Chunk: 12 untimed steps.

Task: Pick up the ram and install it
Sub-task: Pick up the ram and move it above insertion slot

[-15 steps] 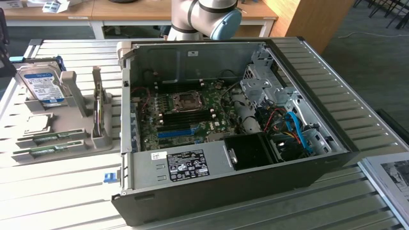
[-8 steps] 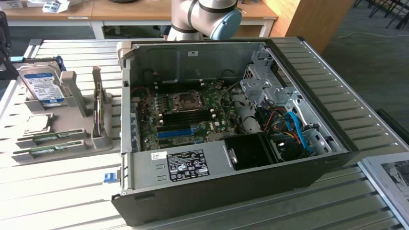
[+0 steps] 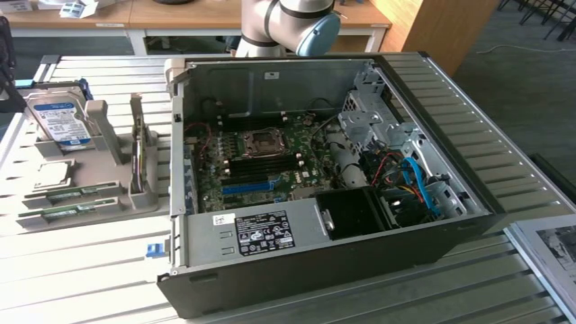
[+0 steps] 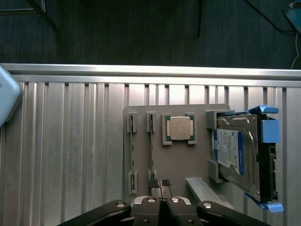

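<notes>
A dark carpeted floor and wooden desks lie behind a slatted metal bench [image 3: 504,135]. An open black computer case [image 3: 297,277] takes up the middle of the bench, lying on its side with its motherboard [image 3: 261,162] facing up. The robot arm [image 3: 288,27] stands at the bench's far edge, behind the case. A grey holder [image 4: 183,165] sits beside the case, toward the bench edge on the exterior view's left. A silver hard drive [image 4: 235,155] with a blue-white label leans in a cradle at one end of the holder. The ram [image 4: 152,150] rests on its thin edge in a slot near the holder's other end, just beside the square CPU [image 4: 180,128]. A second ram stick [image 4: 132,155] lies parallel in the outermost slot. The gripper [image 4: 160,184] has its fingers pressed together with nothing between them. In the wrist view its tips fall over one end of the ram, and its height above cannot be told.
</notes>
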Available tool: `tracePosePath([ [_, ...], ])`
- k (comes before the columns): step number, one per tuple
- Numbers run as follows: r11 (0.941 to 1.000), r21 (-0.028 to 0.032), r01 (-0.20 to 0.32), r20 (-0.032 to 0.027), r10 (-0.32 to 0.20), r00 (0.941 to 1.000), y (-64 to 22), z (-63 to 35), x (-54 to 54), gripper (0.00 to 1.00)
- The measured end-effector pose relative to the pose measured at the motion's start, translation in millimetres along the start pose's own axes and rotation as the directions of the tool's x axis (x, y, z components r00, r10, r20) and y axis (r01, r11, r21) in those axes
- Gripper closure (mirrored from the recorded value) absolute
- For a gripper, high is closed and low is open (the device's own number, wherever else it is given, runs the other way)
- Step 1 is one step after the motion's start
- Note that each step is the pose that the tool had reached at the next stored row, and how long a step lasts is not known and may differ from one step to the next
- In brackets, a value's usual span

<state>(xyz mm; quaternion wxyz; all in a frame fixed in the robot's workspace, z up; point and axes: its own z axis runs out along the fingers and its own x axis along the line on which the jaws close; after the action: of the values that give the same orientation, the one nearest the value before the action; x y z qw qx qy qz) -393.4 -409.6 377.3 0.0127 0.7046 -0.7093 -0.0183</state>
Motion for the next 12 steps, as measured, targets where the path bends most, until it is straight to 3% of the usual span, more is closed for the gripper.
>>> tracePosePath([
  [6, 1.0000, 0.0002, 0.000, 0.0001, 0.000, 1.0000, 0.1, 0.1, 0.1, 0.89],
  [7, 1.0000, 0.0001, 0.000, 0.0001, 0.000, 1.0000, 0.0, 0.1, 0.1, 0.84],
  [9, 1.0000, 0.0000, 0.000, 0.0001, 0.000, 1.0000, 0.0, 0.0, 0.2, 0.84],
  [10, 1.0000, 0.0001, 0.000, 0.0000, 0.000, 1.0000, 0.0, 0.0, 0.2, 0.76],
  [12, 1.0000, 0.0001, 0.000, 0.0000, 0.000, 1.0000, 0.0, 0.0, 0.2, 0.76],
])
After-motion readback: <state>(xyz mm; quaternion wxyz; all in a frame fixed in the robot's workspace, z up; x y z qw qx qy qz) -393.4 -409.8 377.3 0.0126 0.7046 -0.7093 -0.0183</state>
